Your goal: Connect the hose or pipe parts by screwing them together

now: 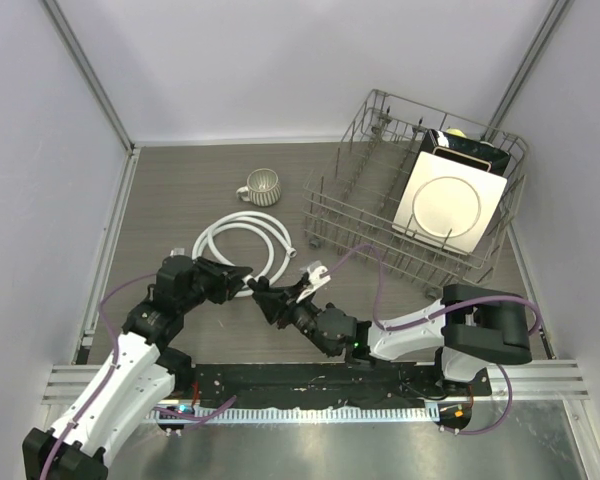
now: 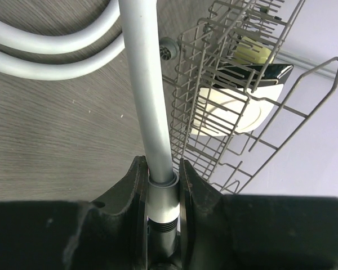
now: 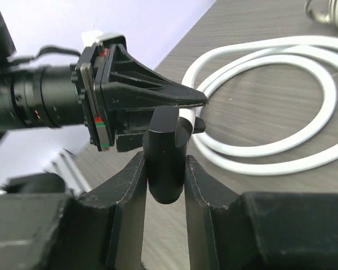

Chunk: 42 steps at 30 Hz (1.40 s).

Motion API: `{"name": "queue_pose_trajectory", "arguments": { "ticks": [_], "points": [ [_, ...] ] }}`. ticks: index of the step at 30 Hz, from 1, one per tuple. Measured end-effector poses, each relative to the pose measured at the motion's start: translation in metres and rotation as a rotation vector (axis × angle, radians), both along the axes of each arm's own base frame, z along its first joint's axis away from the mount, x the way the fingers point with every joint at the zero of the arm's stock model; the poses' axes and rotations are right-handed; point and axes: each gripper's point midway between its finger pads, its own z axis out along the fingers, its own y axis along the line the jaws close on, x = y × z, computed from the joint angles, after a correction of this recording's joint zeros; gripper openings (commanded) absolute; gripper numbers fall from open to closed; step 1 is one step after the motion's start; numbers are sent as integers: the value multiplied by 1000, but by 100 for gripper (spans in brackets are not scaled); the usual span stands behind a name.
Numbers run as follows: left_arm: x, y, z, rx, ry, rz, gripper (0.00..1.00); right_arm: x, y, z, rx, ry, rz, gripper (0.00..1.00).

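Note:
The white hose [image 1: 242, 238] lies coiled in loops on the wooden table, and one end rises off it to my left gripper [image 1: 244, 280]. In the left wrist view that gripper [image 2: 161, 188] is shut on the hose's pale end nut [image 2: 161, 199], with the hose [image 2: 146, 84] running straight away from the jaws. My right gripper [image 1: 264, 298] meets it from the right. It [image 3: 164, 169] is shut on the small black fitting [image 3: 166, 157], whose top touches the nut's white end [image 3: 187, 117] under the left gripper's fingertips [image 3: 174, 97].
A wire dish rack [image 1: 360, 190] holding a white square plate [image 1: 448, 205] stands at the back right. A grey ribbed mug [image 1: 263, 186] sits behind the hose coil. Purple cables [image 1: 375, 285] loop along both arms. Grey walls enclose the table.

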Motion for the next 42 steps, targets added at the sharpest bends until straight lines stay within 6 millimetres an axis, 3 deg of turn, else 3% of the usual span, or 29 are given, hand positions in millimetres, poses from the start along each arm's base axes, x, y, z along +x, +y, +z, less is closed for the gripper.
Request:
{"name": "queue_pose_trajectory", "arguments": {
  "ticks": [2, 4, 8, 11, 16, 20, 26, 34, 37, 42],
  "points": [
    [0, -1, 2, -11, -6, -2, 0, 0, -3, 2, 105, 80, -6, 3],
    [-1, -2, 3, -22, -8, -2, 0, -1, -5, 3, 185, 145, -10, 13],
    [0, -3, 3, -23, -8, -3, 0, -1, -5, 4, 283, 236, -12, 43],
    [0, -2, -1, 0, -6, -7, 0, -2, -8, -1, 290, 264, -11, 59],
    [2, 1, -10, 90, 15, -32, 0, -9, -29, -24, 177, 276, -7, 73],
    [3, 0, -9, 139, 11, -66, 0, -12, -45, -17, 85, 226, 4, 75],
    [0, 1, -19, 208, 40, -119, 0, -22, -59, 2, -172, -51, 121, 77],
    [-3, -1, -13, 264, 72, -189, 0, -35, -49, 28, -703, -742, 320, 83],
    [-5, -3, -12, 264, 79, -208, 0, -30, -40, 27, -866, -926, 339, 79],
    [-10, -4, -13, 261, 96, -220, 0, -22, -27, 0, -1112, -1136, 381, 78]
  ]
}}
